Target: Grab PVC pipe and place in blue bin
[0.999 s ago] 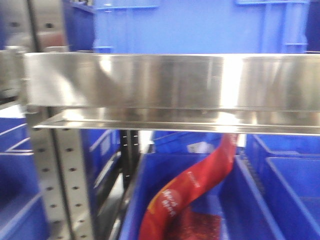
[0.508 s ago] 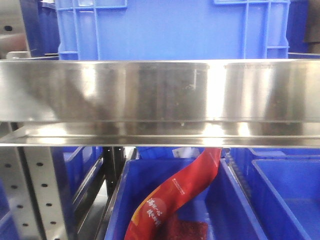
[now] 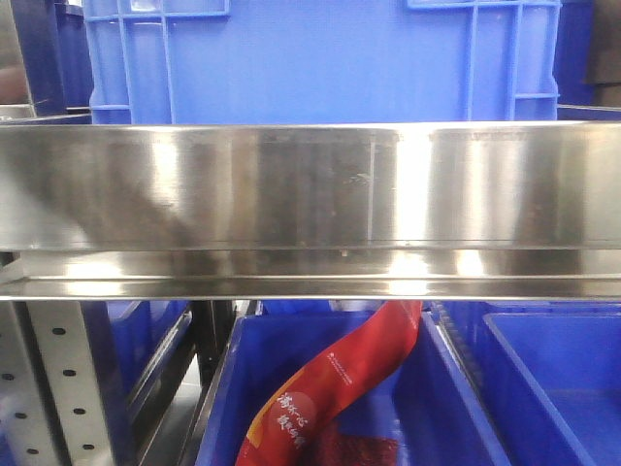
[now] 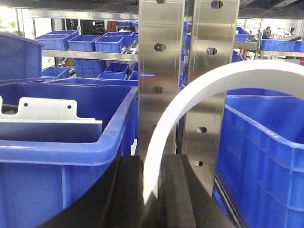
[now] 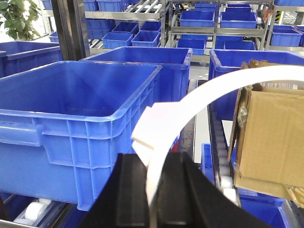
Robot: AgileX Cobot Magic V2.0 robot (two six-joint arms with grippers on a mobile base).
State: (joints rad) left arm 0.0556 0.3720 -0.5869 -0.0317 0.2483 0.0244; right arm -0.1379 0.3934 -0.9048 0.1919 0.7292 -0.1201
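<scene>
Two wrist views each show a white arc, part of the hand's own tool, low between black fingers. The left hand (image 4: 153, 161) is in front of a steel shelf post (image 4: 161, 71), beside a blue crate (image 4: 61, 147). The right hand (image 5: 154, 156) is near a large blue bin (image 5: 76, 118) and a cardboard box (image 5: 270, 137).

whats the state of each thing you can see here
big blue bin, open top, empty
cardboard box, looks open on top
red pouch, bent, leaning inside lower bin
left-view bin, holds white holed plate
left tool, open or shut unclear
right tool, open or shut unclear
</scene>
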